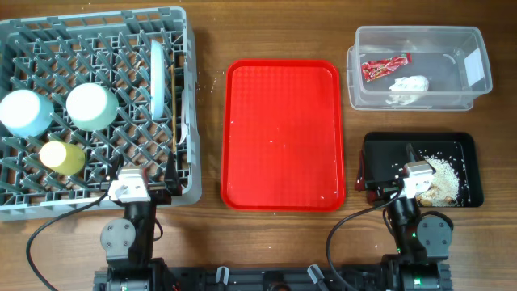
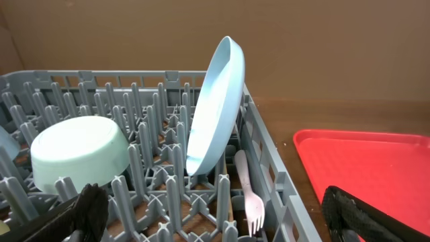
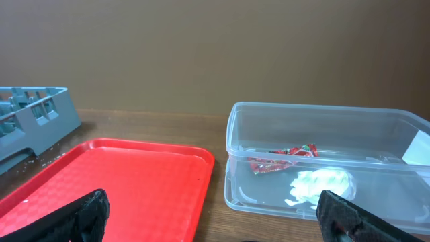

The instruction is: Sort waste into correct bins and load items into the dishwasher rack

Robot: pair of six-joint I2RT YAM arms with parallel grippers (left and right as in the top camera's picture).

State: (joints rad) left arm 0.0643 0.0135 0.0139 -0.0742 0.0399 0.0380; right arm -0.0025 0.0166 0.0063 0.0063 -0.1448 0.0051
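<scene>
Dishes stand in the grey dishwasher rack [image 1: 105,13] on the left of the worktop. There is a blue-green bowl [image 1: 25,111] and a second bowl [image 1: 91,106], both upside down, and a yellow cup [image 1: 63,157]. A round pale blue plate [image 2: 216,107] stands on its edge between the pegs, leaning a bit. A thin wooden stick [image 1: 173,105] and a white fork [image 2: 250,191] lie just right of the plate.

The plate looks hard, smooth and slippery, and it could chip. Its top rim looks like the best place to hold it. It is just beyond the left pincer [image 1: 129,184], which is spread wide and holds nothing.

The right pincer [image 1: 414,176] is spread wide too, over the near side of the black tray [image 1: 472,174]. The beige crumbs [image 1: 443,179] there are loose and would fall apart. The red wrapper [image 1: 384,68] and white scrap [image 1: 409,86] look light and soft. They lie in the clear tub [image 1: 420,32], far beyond that pincer.
</scene>
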